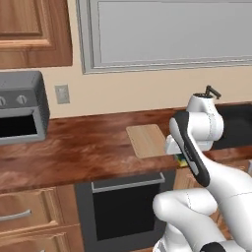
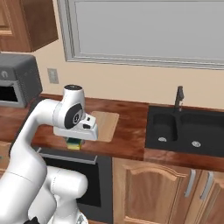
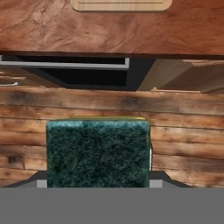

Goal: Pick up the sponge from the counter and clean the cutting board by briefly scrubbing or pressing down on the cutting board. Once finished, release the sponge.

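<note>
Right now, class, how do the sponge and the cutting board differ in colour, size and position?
The sponge has a dark green top over yellow; the cutting board is pale tan wood. The sponge is far smaller than the board. The sponge is held in the gripper near the counter's front edge; the board lies flat on the counter, farther back. Both are rectangular.

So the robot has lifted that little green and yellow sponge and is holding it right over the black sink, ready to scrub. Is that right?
Not quite. The sponge is held in the tool, but not over the sink. The right base view shows it by the counter's front edge, beside the cutting board, well to the left of the sink.
</note>
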